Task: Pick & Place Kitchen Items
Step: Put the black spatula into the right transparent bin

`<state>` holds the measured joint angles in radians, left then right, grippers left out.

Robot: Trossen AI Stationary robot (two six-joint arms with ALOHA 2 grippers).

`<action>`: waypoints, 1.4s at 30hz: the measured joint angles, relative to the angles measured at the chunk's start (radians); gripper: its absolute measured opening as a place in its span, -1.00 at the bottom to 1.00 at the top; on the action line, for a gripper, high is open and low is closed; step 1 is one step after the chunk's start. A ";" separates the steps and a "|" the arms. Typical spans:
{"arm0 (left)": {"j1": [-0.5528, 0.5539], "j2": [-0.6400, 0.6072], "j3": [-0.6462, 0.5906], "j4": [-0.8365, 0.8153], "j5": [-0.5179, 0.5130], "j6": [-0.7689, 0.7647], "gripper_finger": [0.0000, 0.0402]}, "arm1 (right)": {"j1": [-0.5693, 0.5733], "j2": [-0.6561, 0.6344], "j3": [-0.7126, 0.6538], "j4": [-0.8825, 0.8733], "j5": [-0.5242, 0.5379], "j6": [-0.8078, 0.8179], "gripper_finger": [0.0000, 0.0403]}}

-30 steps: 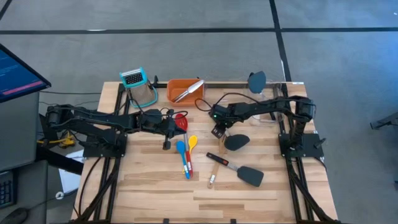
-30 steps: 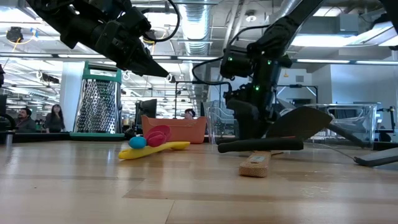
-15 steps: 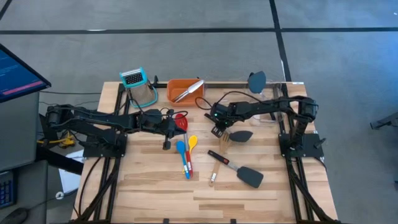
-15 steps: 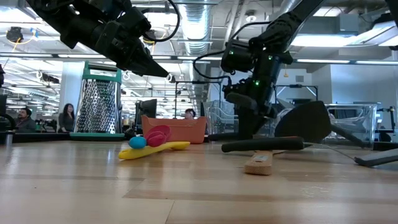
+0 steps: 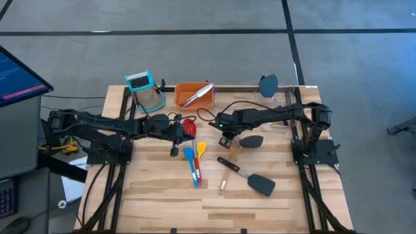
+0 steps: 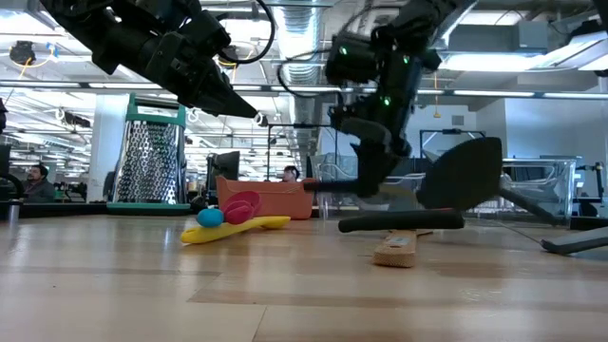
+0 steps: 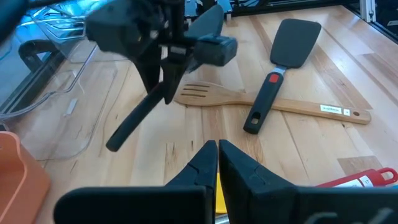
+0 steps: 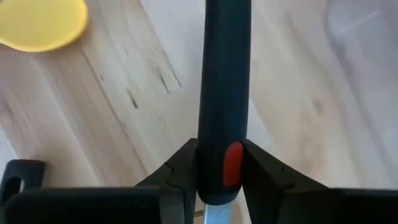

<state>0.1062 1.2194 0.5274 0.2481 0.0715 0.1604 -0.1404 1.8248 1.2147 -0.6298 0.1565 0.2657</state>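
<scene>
My right gripper [image 5: 227, 140] is shut on a black spatula [image 6: 464, 171] and holds it above the middle of the table. A second black spatula [image 5: 253, 179] lies across a wooden fork-like spatula [image 5: 225, 177] near the front, handle on handle. Red [image 5: 189, 123], blue [image 5: 189, 156] and yellow [image 5: 201, 148] spoons lie left of centre. Silver tongs [image 5: 197, 95] rest in the orange tray [image 5: 182, 95] at the back. My left gripper [image 7: 217, 148] hangs shut and empty above the spoons. My right gripper pinches the spatula's handle between its two fingers, at the red mark [image 8: 232, 163] near the head end. The fingers come steeply from above and lie across the handle. The spatula hangs about level, clear of the table, with its free handle end [image 6: 323, 185] toward the table's left.
A metal grater [image 5: 148, 91] stands at the back left beside the tray. A clear plastic bin [image 5: 281, 112] sits at the back right, with another dark spatula head [image 5: 268, 84] by it. Bare wood lies along the near edge.
My right gripper has risen and drifted a little toward the table's left, rolling slightly, and has taken the black spatula with it. The spatula lay on the table a second ago and now hangs clear of it, its head raised.
</scene>
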 joint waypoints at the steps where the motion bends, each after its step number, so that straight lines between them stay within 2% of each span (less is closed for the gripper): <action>1: 0.000 0.000 0.000 0.000 0.000 0.000 -0.99 | 0.007 0.000 0.019 -0.021 0.014 -0.003 -0.57; 9: 0.000 0.000 0.000 0.000 0.000 0.000 -0.99 | 0.052 0.000 0.184 -0.208 0.093 -0.036 -0.63; 20: 0.000 0.000 0.000 -0.001 0.000 -0.001 -0.99 | 0.145 0.000 0.400 -0.520 0.351 -0.106 -0.65; 23: 0.000 0.000 0.000 -0.002 0.000 -0.001 -0.99 | 0.172 0.000 0.425 -0.617 0.471 -0.108 -0.65; 28: 0.000 0.000 0.000 -0.002 0.000 -0.001 -0.99 | 0.199 0.000 0.426 -0.819 0.648 -0.101 -0.65; 32: 0.000 0.000 0.000 -0.002 0.000 -0.001 -0.99 | 0.194 -0.008 0.423 -0.939 0.707 -0.070 -0.65; 36: 0.000 0.000 0.000 -0.005 0.000 -0.008 -0.99 | 0.174 -0.119 0.334 -0.919 0.710 -0.068 -0.65; 42: 0.000 0.000 0.000 -0.005 0.000 -0.008 -0.99 | 0.145 -0.329 0.129 -0.906 0.730 -0.020 -0.65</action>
<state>0.1059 1.2194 0.5274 0.2428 0.0715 0.1528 0.0046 1.4961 1.3432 -1.5361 0.8869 0.2459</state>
